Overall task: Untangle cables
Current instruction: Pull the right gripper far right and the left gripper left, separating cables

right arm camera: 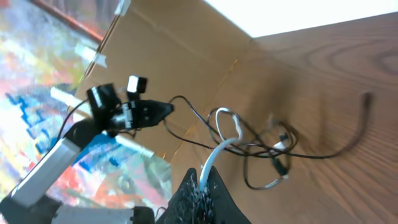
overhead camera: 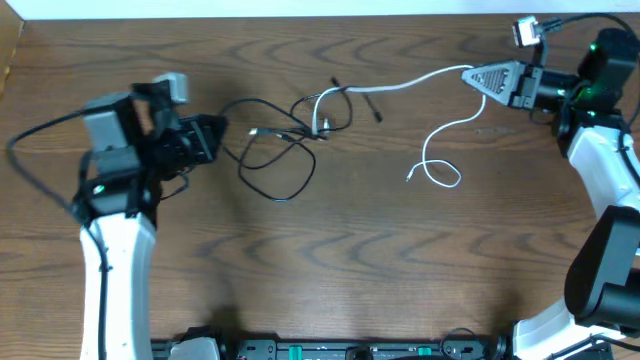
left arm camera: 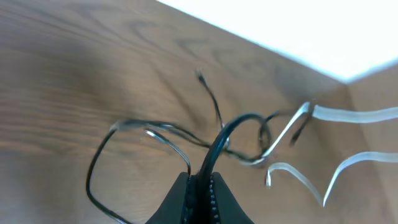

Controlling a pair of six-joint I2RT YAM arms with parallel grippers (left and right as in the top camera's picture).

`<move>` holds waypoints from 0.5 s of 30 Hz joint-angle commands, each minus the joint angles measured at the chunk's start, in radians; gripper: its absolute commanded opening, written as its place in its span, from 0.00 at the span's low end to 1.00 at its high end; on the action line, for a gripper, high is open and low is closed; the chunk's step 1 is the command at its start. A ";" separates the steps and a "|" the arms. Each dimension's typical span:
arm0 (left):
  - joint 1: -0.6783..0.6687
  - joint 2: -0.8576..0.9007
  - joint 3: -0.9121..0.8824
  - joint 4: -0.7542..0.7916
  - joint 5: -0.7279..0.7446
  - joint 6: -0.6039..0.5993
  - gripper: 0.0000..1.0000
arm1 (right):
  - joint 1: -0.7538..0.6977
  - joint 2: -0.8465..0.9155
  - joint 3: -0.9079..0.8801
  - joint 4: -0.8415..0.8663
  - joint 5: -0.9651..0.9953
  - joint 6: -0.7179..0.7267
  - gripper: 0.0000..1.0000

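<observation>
Left tool (overhead camera: 222, 133) is pinched shut on a black cable (overhead camera: 268, 172), right tool (overhead camera: 468, 76) clamped on the white cable (overhead camera: 405, 85), with the knot (overhead camera: 322, 122) between them toward the far middle of the bench (overhead camera: 330, 270). Best to draw the right tool slowly rightward while the left anchors, so the white loop slides out of the black coils rather than cinching.
</observation>
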 commanded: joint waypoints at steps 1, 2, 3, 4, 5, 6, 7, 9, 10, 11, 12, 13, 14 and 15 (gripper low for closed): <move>0.059 -0.041 0.010 -0.009 -0.059 -0.122 0.08 | -0.060 -0.012 -0.021 -0.001 -0.011 -0.016 0.01; 0.070 -0.046 0.010 -0.012 -0.065 -0.134 0.08 | -0.075 -0.012 -0.026 -0.001 -0.011 -0.016 0.01; 0.079 -0.047 0.010 -0.013 -0.064 -0.133 0.07 | -0.089 -0.012 -0.032 -0.001 -0.011 -0.016 0.01; 0.084 -0.047 0.010 -0.016 -0.064 -0.133 0.08 | -0.103 -0.012 -0.039 -0.001 -0.010 -0.017 0.01; 0.087 -0.045 0.010 -0.021 -0.066 -0.133 0.07 | -0.121 -0.012 -0.048 0.000 -0.011 -0.020 0.01; 0.089 -0.043 0.010 -0.025 -0.066 -0.133 0.07 | -0.136 -0.012 -0.057 0.000 -0.010 -0.024 0.01; 0.089 -0.042 0.010 -0.028 -0.072 -0.133 0.07 | -0.153 -0.012 -0.066 0.000 -0.010 -0.026 0.01; 0.089 -0.041 0.010 -0.040 -0.099 -0.133 0.07 | -0.188 -0.012 -0.087 0.000 -0.010 -0.032 0.01; 0.089 -0.041 0.010 -0.047 -0.117 -0.135 0.08 | -0.209 -0.012 -0.101 0.000 -0.009 -0.031 0.01; 0.089 -0.041 0.010 -0.053 -0.139 -0.146 0.07 | -0.230 -0.012 -0.113 0.000 -0.004 -0.031 0.01; 0.089 -0.041 0.010 -0.060 -0.163 -0.159 0.07 | -0.251 -0.012 -0.127 0.000 0.005 -0.031 0.01; 0.089 -0.041 0.010 -0.068 -0.192 -0.177 0.08 | -0.274 -0.012 -0.141 -0.001 0.015 -0.031 0.01; 0.089 -0.041 0.010 -0.073 -0.213 -0.192 0.08 | -0.297 -0.012 -0.156 -0.001 0.030 -0.031 0.01; 0.089 -0.041 0.010 -0.077 -0.227 -0.197 0.07 | -0.324 -0.012 -0.175 -0.001 0.049 -0.031 0.01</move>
